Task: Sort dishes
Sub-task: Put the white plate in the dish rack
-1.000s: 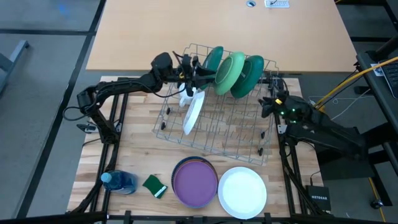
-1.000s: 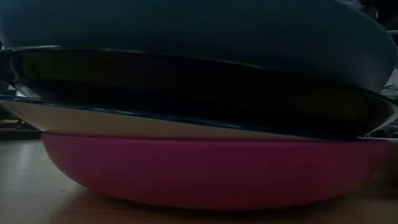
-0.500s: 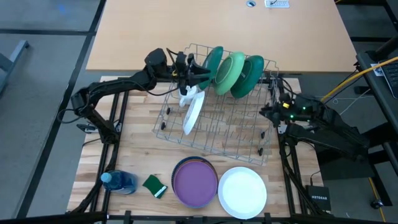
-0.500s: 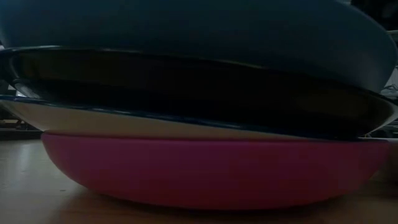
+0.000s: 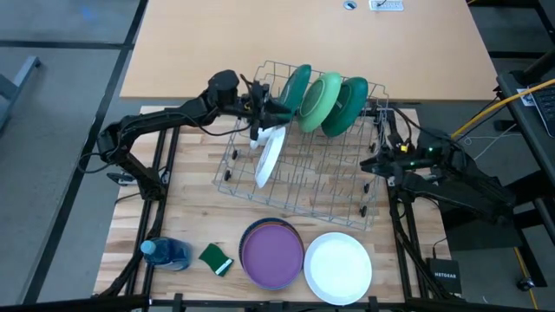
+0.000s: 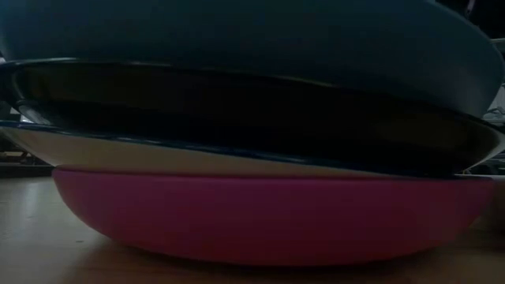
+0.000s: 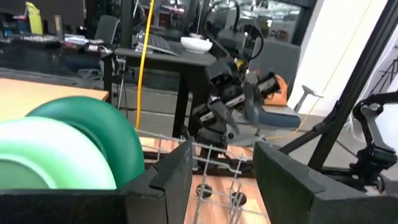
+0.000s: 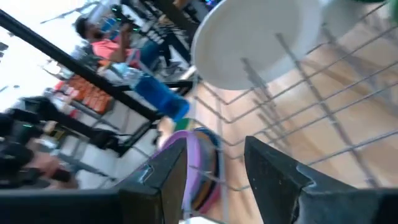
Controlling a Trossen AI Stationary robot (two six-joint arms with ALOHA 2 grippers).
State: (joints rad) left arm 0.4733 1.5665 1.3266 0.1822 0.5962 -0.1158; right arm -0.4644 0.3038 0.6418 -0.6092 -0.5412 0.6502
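Racking step — left gripper (image 5: pixel 270 111), jaws parted and empty, is held beside three green plates (image 5: pixel 325 100); right gripper (image 5: pixel 371 162), likewise empty, is held at the wire rack (image 5: pixel 303 178) — a stacked purple plate (image 5: pixel 271 253) is judged next.

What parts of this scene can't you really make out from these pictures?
- Low view: the stack of plates stands right at the lens and hides the rack, both arms and nearly all the table.
- High view: how many plates lie under the purple plate is hidden by it.
- High view: the left hand at the dish rack is too small to show whether it touches the white plate there.
- Right wrist view: blurred; the background's fine detail cannot be read.
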